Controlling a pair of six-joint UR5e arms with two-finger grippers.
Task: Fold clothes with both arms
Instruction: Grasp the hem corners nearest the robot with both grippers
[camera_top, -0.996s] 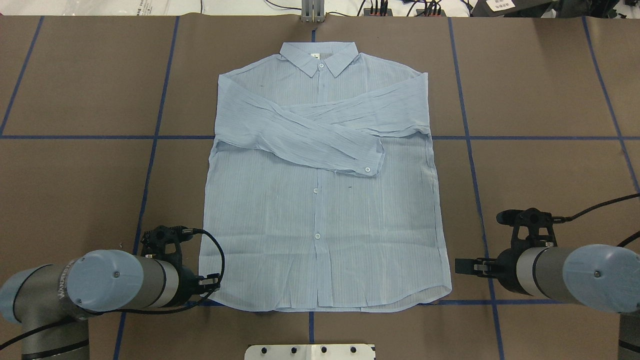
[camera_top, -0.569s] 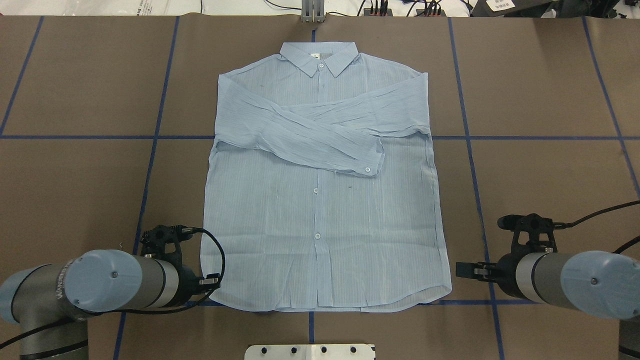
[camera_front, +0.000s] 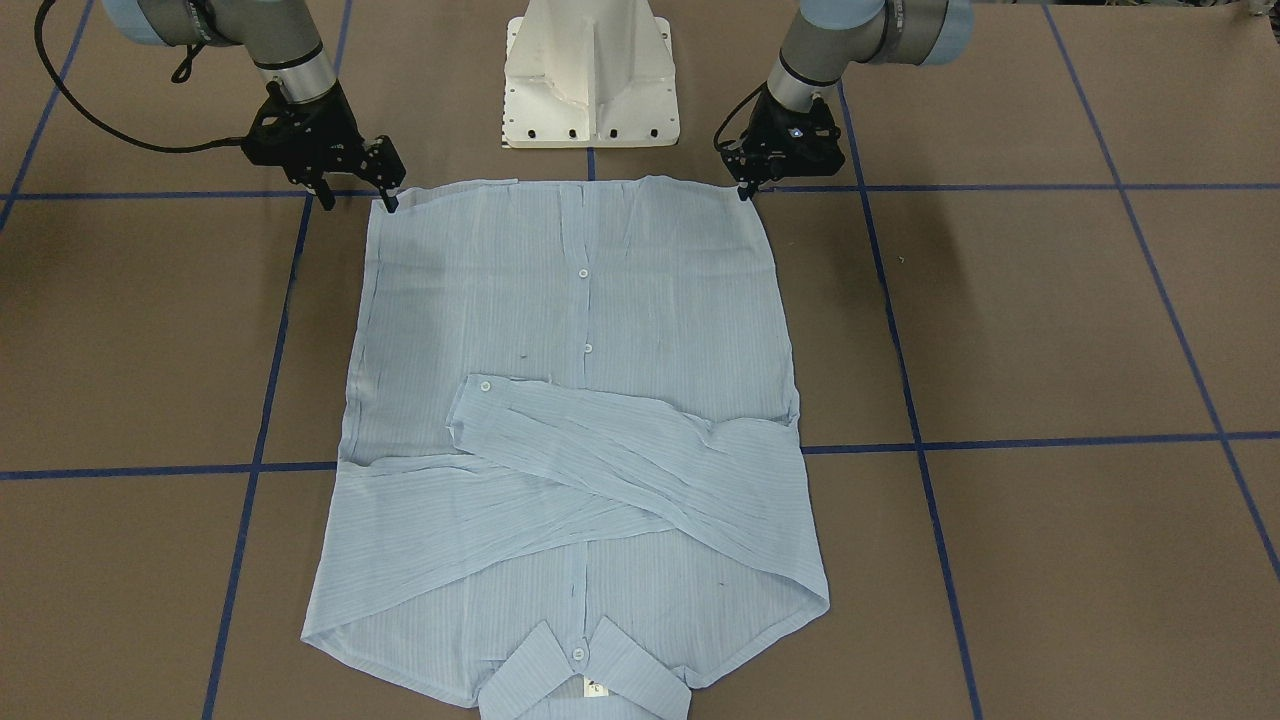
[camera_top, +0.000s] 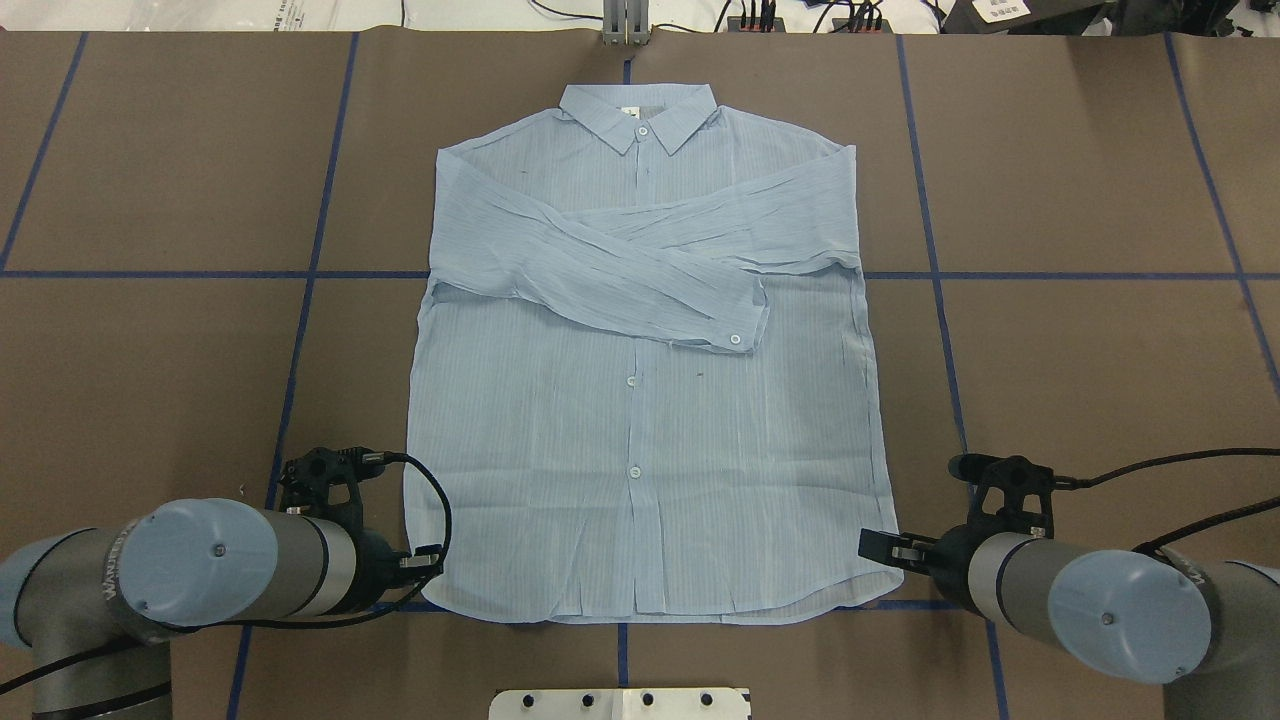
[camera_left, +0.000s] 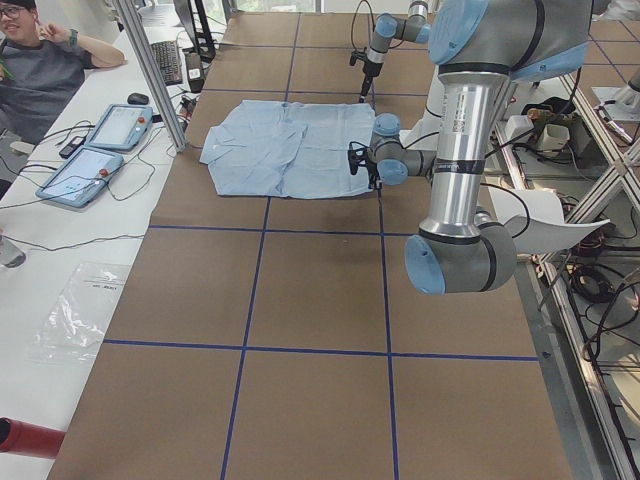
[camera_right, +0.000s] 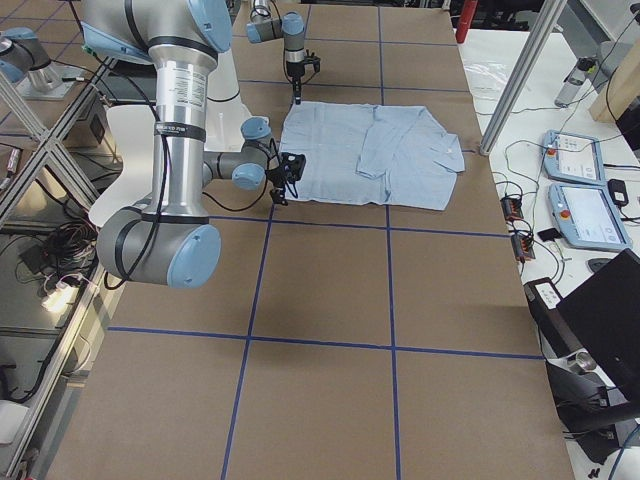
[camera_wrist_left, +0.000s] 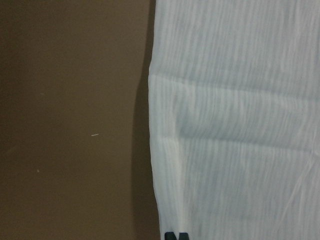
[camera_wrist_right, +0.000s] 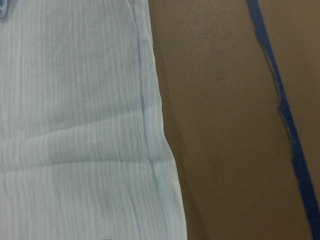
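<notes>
Pale blue finely striped button-up shirt (camera_top: 640, 450) lies flat between my two grippers, sleeves crossed over the chest, collar on the side far from them. My left gripper (camera_front: 744, 190) has its fingers pressed together, pinching one hem corner. My right gripper (camera_front: 358, 200) is spread at the other hem corner, on the brown blue-taped table (camera_top: 150, 350).

shirt (camera_wrist_left: 235, 125): pale blue, creased, fills right | table (camera_wrist_left: 65, 125): brown, left | fingers (camera_wrist_left: 170, 236): dark tips on shirt, bottom

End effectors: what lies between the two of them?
Only the shirt, its hem running from left end effector to right end effector; the front-facing view shows it.
</notes>
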